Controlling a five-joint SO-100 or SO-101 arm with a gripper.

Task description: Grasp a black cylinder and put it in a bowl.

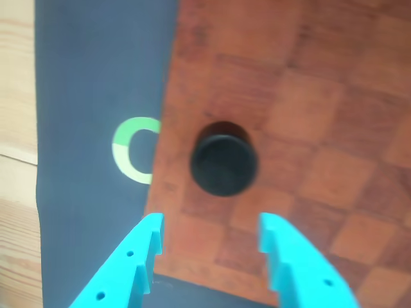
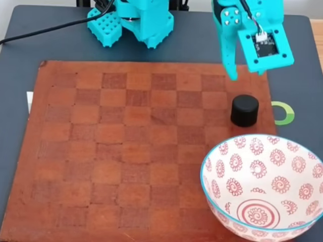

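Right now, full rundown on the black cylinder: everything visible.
The black cylinder is short, matte and plain, like a bottle cap, with a flat round top and no markings. It stands upright on the reddish checkerboard near its edge, beside a green ring mark. Nothing touches it: the open gripper sits short of it, and the bowl is apart.

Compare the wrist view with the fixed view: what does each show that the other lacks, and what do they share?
The wrist view alone shows both fingertips of the end effector spread open, short of the black cylinder, plus pale wooden flooring beside the dark mat.

The fixed view alone shows the bowl, empty, at the board's lower right corner, and the arm's base.

Both share the cylinder upright on the checkerboard, the green ring mark on the mat beside the board, and the end effector apart from the cylinder.
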